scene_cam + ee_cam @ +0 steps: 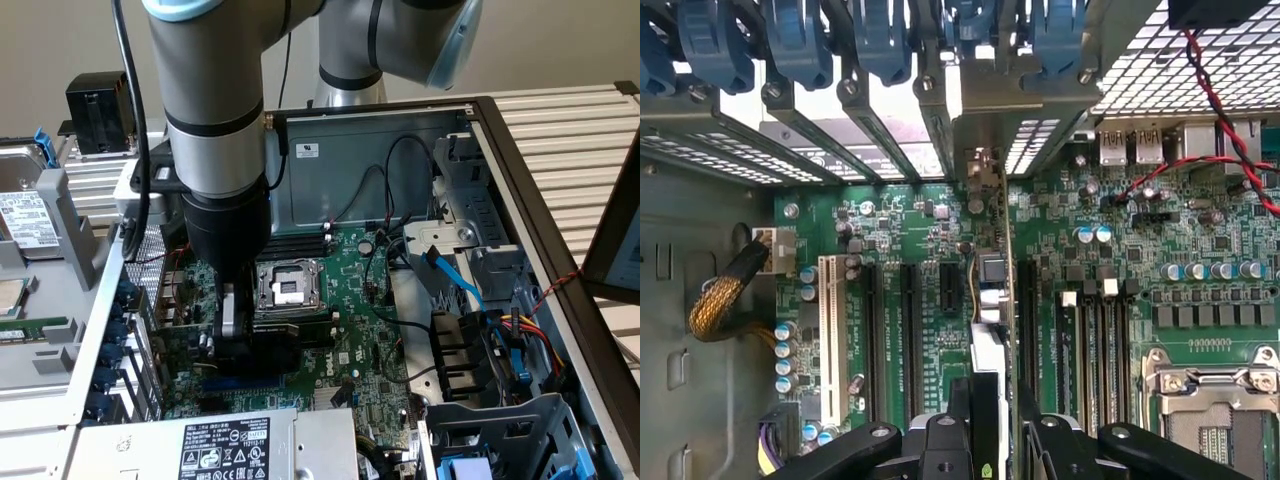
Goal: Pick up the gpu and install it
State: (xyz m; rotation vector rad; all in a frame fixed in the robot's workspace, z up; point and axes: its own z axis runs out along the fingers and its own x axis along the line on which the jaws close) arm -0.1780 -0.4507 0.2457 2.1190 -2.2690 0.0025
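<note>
Jaws stand narrow and closed on the gpu point(989, 300), carrying it upright and edge-on inside the open case point(520, 180). In the wrist view the card shows as a thin strip. It runs out from between the two fingers point(960, 415) toward the case's rear wall, with its silver bracket point(982, 165) close under the row of blue slot latches point(880, 40).

Taking the CPU socket point(285, 288) as the mark, the gpu hangs just beside it, toward the exterior view's near side. It sits over the long expansion slots point(908, 330) of the motherboard point(355, 300). The memory slots point(1090, 340) lie between the card and the socket. Whether the card's lower edge already touches a slot cannot be told, because the arm point(215, 100) and the card's own body hide it.

As a thing to handle, the gpu looks light and stiff but fragile. It is a thin board with small parts soldered on, and its contact edge should stay clear of any grip. The safest hold is probably across the cooler shroud and the bare back of the board, near the upper edge and about mid-length, so the card does not tilt. The bracket looks too thin and springy to grip. A squeeze on the components, or any twisting load, could crack the board or bend the slot.
</note>
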